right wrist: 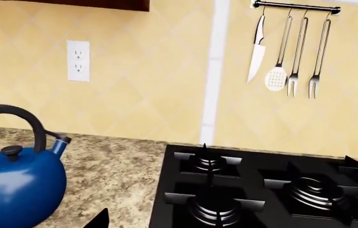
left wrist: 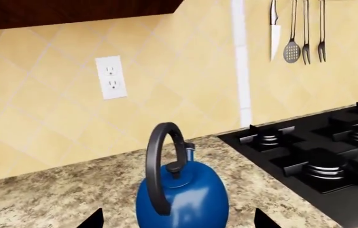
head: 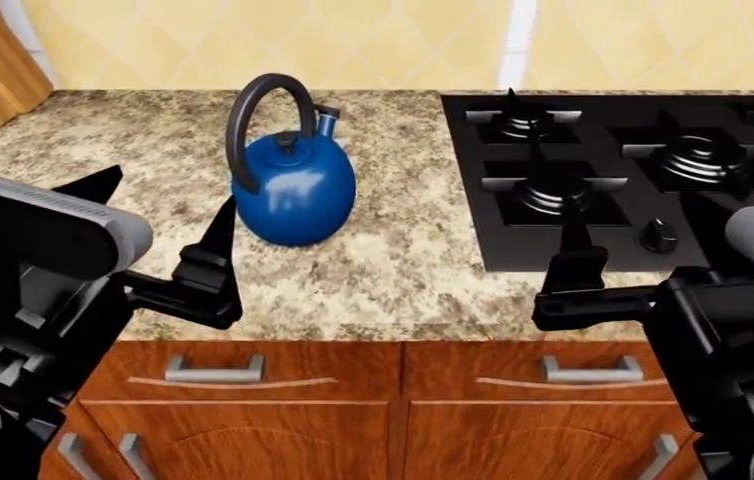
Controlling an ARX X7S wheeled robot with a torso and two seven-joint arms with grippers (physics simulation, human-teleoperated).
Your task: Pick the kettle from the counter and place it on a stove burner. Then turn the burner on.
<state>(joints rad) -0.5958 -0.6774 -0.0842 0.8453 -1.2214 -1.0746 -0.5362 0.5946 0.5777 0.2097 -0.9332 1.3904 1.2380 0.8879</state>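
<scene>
Kettle (head: 292, 188) sits on the granite surface (head: 391, 250), just left of the stove (head: 617, 190), untouched, spout turned toward the back wall. Left gripper (head: 164, 225) hovers in front of it, fingers spread wide and holding nothing; right gripper (head: 575, 265) hangs by the stove's front edge, and I cannot tell how far open it is. That glossy round blue body looks slippery, so a squeeze on it could slide off or tip it; the tall black arched handle seems the safer hold.

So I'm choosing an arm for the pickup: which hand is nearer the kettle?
The left. The left hand is open just beside the kettle; the right hand sits farther off, before the stove.
</scene>
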